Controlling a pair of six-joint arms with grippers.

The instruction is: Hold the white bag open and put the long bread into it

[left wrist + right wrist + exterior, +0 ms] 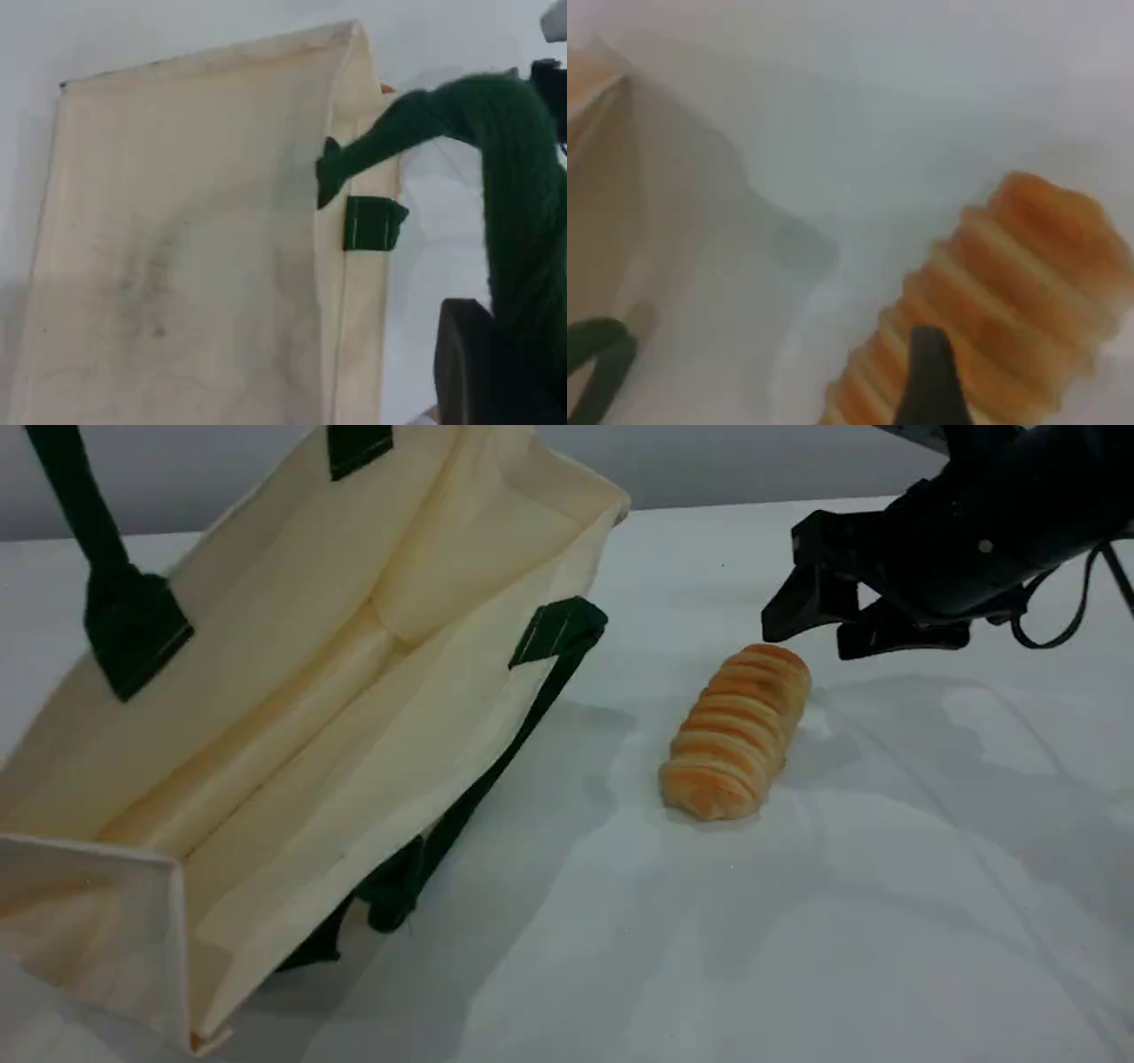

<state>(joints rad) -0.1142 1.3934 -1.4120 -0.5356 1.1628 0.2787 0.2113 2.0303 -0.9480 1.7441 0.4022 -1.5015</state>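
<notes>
A large cream-white canvas tote, the white bag, sits on the left of a white table, its mouth gaping toward the viewer. One dark green handle rises taut out of the top of the scene view. In the left wrist view this same green rope runs down beside a dark fingertip of the left gripper, whose jaws are closed; it looks clamped on the handle, lifting that side to keep the mouth wide. The other handle droops down the bag's near side onto the table.

To the right of the bag, apart from it, lies the long bread, a ridged golden-orange loaf, flat on the table and pointing away from the viewer. The black right gripper hovers just above the loaf's far end, jaws spread apart and holding nothing. In the right wrist view one fingertip shows in front of the loaf's ridges.

The step in hand appears to be grasping the bread. To do it well, the jaws should probably straddle the loaf across its narrow width, nearer the middle than the end, and close gently so the soft crust is not crushed, while the left arm holds the bag open.
</notes>
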